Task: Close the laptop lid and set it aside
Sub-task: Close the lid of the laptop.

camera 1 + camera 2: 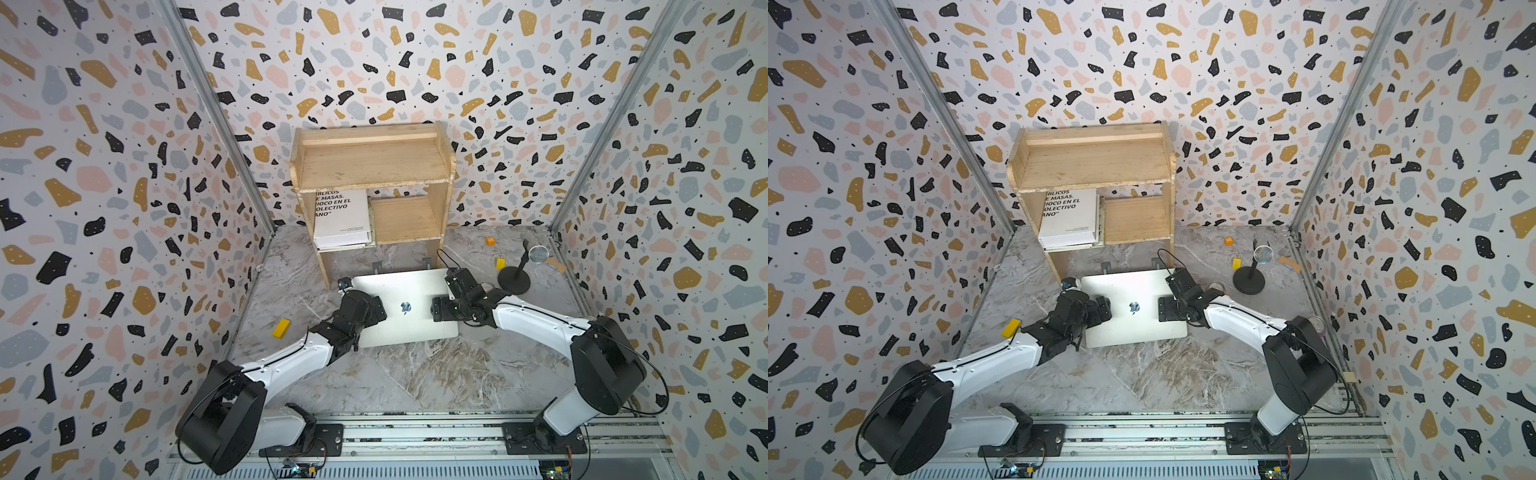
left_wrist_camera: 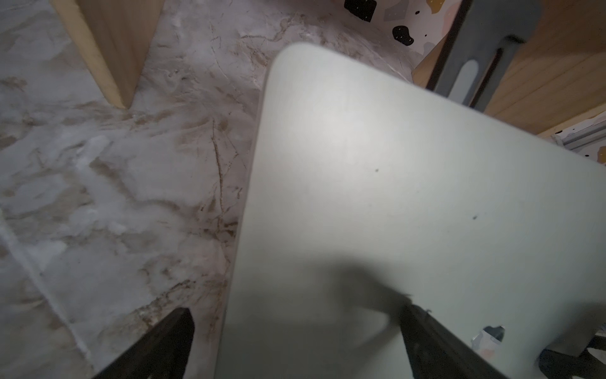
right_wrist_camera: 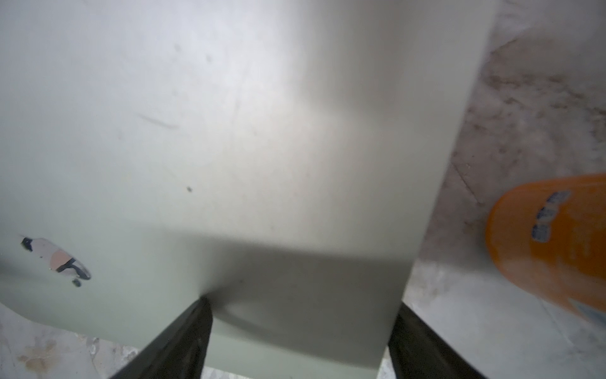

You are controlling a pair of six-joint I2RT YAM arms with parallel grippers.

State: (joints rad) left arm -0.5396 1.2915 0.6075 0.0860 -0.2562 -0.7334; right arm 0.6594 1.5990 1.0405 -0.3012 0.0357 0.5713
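Mid-frame, on marble table: laptop lying flat, just before wooden shelf.
Laptop lid: down, logo up.
Left gripper: jaws spread wide over laptop's frame-left edge, gripping nothing.
Right gripper: jaws spread over frame-right edge, gripping nothing.

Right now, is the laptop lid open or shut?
Shut. The laptop lid shows only its silver outside, with the apple logo facing up, in both top views; no screen or keys are visible.
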